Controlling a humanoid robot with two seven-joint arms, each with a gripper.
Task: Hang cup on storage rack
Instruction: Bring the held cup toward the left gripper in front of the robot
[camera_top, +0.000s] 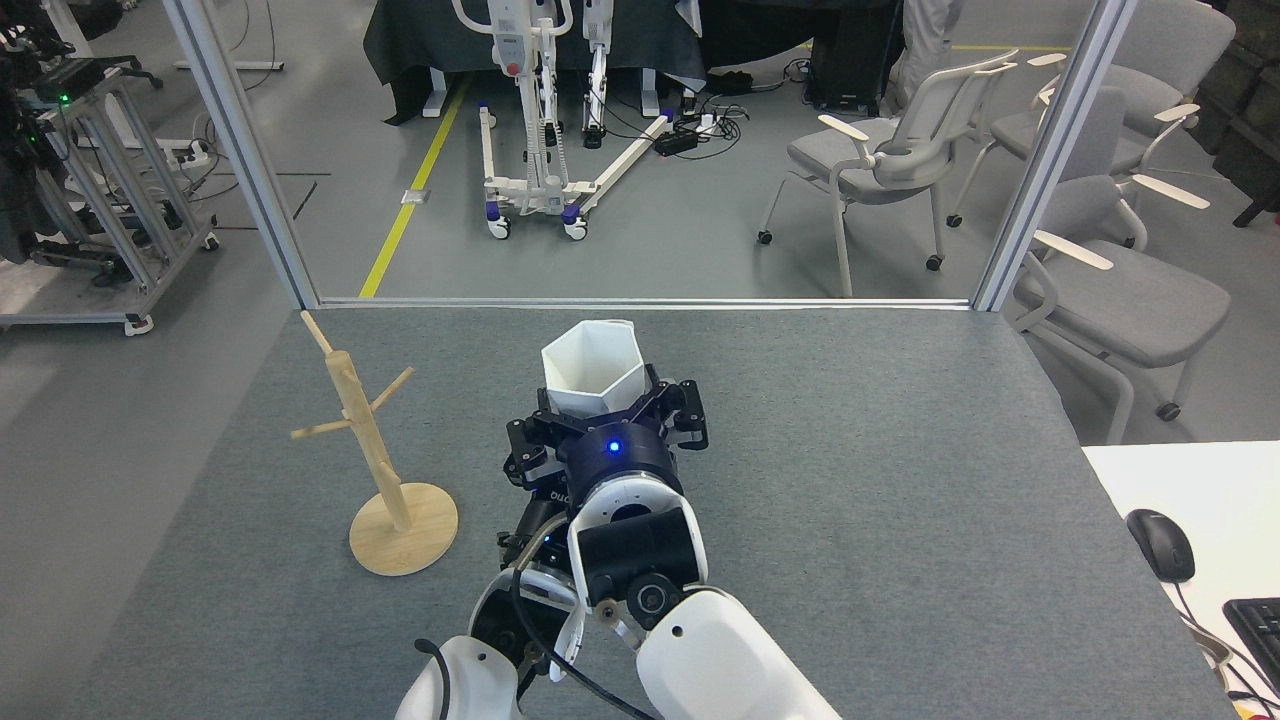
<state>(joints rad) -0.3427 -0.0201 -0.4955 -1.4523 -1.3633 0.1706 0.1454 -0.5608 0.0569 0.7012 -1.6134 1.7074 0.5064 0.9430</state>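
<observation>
Grey carpeted table (900, 520) fills the lower view, its far edge along an aluminium frame rail. One white-and-black arm comes up from the table's near edge at centre; which arm it is cannot be told for certain, it appears to be the right. Wooden mug tree (375, 450) stands upright near the table's left edge, disc base flat on the surface, pegs bare. Right gripper (600, 420) sits mid-table, black fingers closed around the lower part of the white faceted cup (592, 368). Cup is upright, hexagonal rim open upward, well apart from the rack, right of it. Handle not discernible. Black mouse (1160, 545) lies on a white desk at the right edge.
</observation>
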